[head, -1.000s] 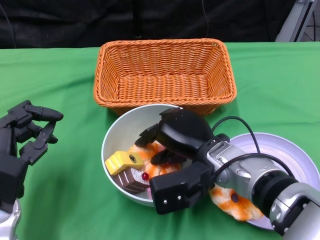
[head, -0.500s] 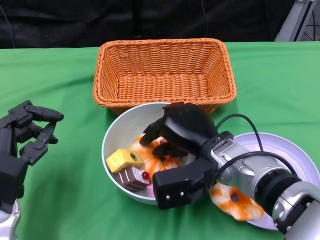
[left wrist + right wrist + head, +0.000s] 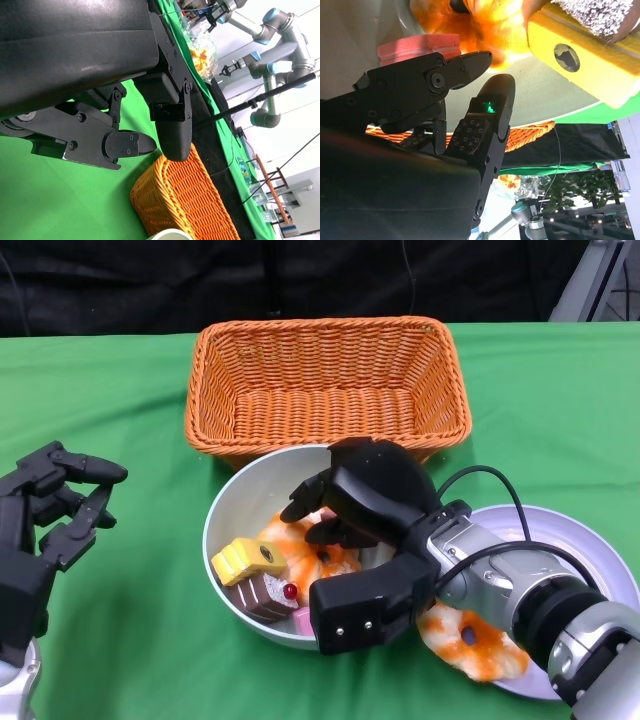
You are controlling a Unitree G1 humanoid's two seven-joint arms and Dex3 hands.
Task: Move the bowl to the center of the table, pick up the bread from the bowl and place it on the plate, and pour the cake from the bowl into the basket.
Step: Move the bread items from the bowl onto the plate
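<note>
My right hand is down inside the bowl, fingers parted and reaching toward the orange-glazed bread — the fingertips sit right at it, but I can't see them clamped on anything; the wrist view shows a gap between the pads and nothing held. My right forearm crosses over the near rim of the bowl and the left edge of the plate.

In the bowl: the bread lies near the middle, just under my fingers. Beside it, toward the left wall, a yellow block-shaped cake piece with a round hole, touching a brown chocolate cake with a red dot on top. A pink piece peeks out at the near rim, partly hidden by my hand's shell.

On the plate, to the right of the bowl, another orange-glazed bread piece rests at its near left edge, partly under my forearm.

The orange wicker basket stands just behind the bowl, its near rim touching or almost touching the bowl — can't tell which.

My left hand hovers well off to the left over the green cloth, fingers loosely apart, holding nothing.
</note>
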